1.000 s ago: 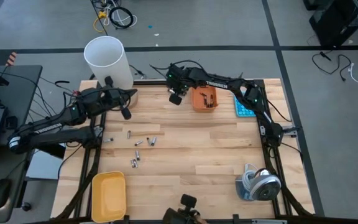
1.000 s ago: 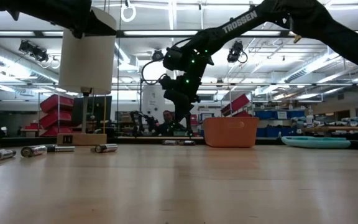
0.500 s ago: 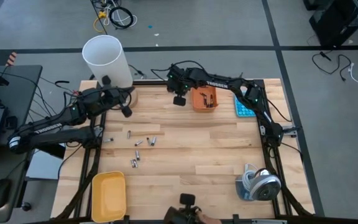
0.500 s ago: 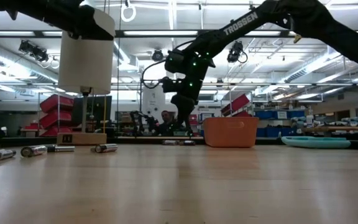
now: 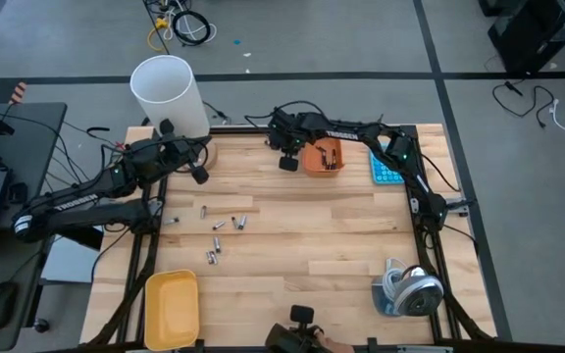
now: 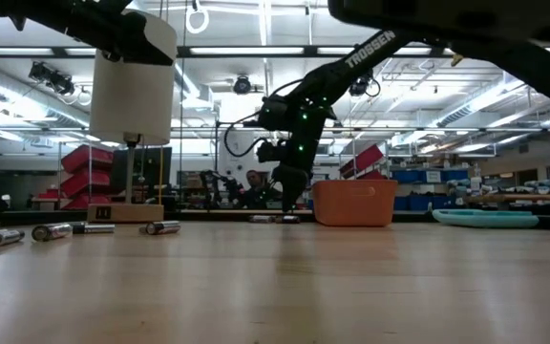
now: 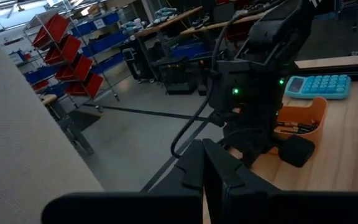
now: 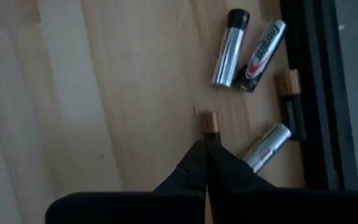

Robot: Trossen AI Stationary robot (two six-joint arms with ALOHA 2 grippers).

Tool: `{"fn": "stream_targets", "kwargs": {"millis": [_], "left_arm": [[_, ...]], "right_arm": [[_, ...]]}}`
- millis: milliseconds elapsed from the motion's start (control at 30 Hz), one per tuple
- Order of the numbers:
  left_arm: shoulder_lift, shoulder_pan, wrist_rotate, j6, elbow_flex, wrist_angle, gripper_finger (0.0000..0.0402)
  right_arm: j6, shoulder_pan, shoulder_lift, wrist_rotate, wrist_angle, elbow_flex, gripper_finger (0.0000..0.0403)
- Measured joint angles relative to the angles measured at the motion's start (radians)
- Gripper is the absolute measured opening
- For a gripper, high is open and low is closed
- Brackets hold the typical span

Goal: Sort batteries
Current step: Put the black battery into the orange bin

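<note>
On the near edge of the wooden bench, a yellow tray sits at the left corner and a roll of tape in a holder at the right. Toward the middle left, a loose scatter of batteries lies flat on the wood, silvery cells and dark ones mixed; the low view shows several of them lying on their sides in a row.

Farther back, the left gripper hangs above the bench's far left part, its fingers pressed together with nothing between them (the left wrist view shows the two dark fingers meeting in a closed point). Just behind that arm stands a lamp with a tall white cylindrical shade at the far left corner.

At the far edge, the right gripper reaches down just beside the orange bin, on its left. Its fingers are clenched shut, and their joined tip touches the copper-coloured end of one battery lying on the wood; it holds nothing. Four more cells lie near it by the bench's black rim: two silvery with dark ends, one dark with a copper end, one silvery with red print. The orange bin holds a few batteries. A blue calculator lies just right of the bin.
</note>
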Motion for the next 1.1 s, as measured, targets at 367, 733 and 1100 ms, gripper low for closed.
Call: {"fn": "stream_targets", "kwargs": {"millis": [367,733,1100], "left_arm": [[0.0,0.0,-0.018,-0.003,0.0,-0.001,0.0001],[-0.024,0.0,-0.155,0.0,0.0,0.0,0.0001],[-0.031,0.0,-0.155,-0.002,0.0,0.002,0.0001]], "right_arm": [[-0.042,-0.001,0.0,-0.022,0.061,-0.007,0.0019],[-0.008,-0.023,0.0,-0.074,0.057,-0.007,0.0068],[-0.075,-0.045,0.0,-0.154,0.035,-0.007,0.0094]]}}
